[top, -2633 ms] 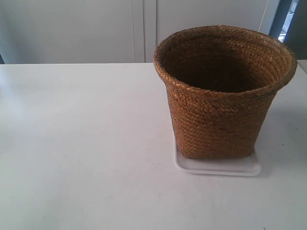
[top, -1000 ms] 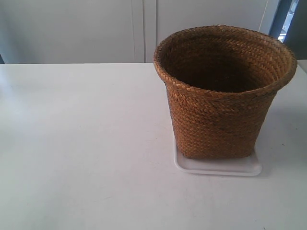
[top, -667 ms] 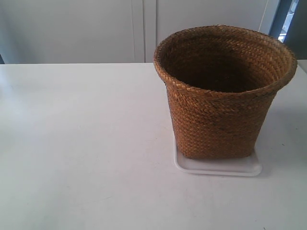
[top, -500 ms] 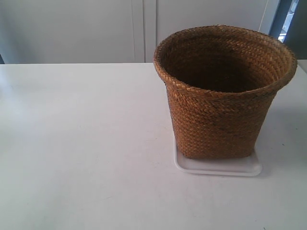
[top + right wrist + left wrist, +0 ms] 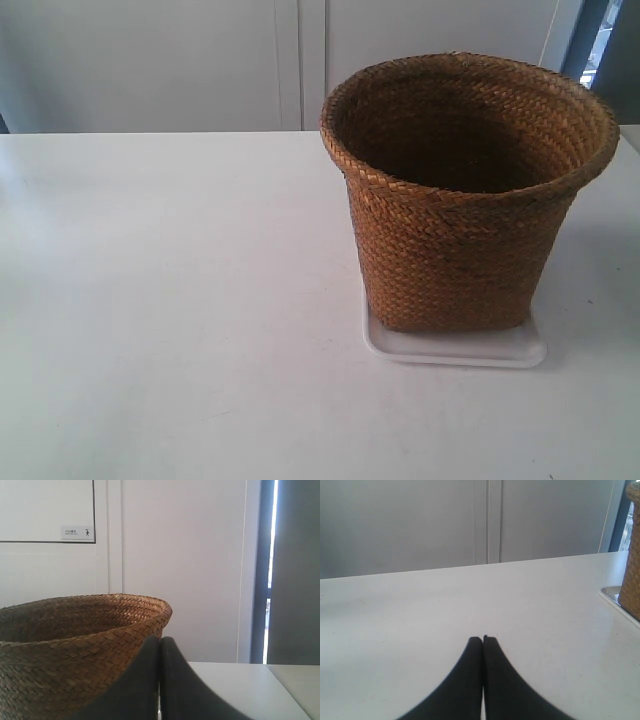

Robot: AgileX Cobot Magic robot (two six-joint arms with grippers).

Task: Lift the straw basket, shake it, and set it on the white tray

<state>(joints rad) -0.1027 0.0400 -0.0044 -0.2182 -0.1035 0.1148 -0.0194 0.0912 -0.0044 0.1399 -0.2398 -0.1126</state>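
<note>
straw basket [image 5: 450,260] sits upright on the white tray [image 5: 470,352] (inside dark); left gripper [image 5: 483,639] and right gripper [image 5: 160,639] closed, empty.

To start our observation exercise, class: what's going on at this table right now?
A large brown woven straw basket stands upright on a flat white plastic tray on the white table. Nothing is handling it. The left gripper is shut and empty above bare tabletop beside the tray; the right gripper, also shut and empty, sits close to the basket's rim.
</note>
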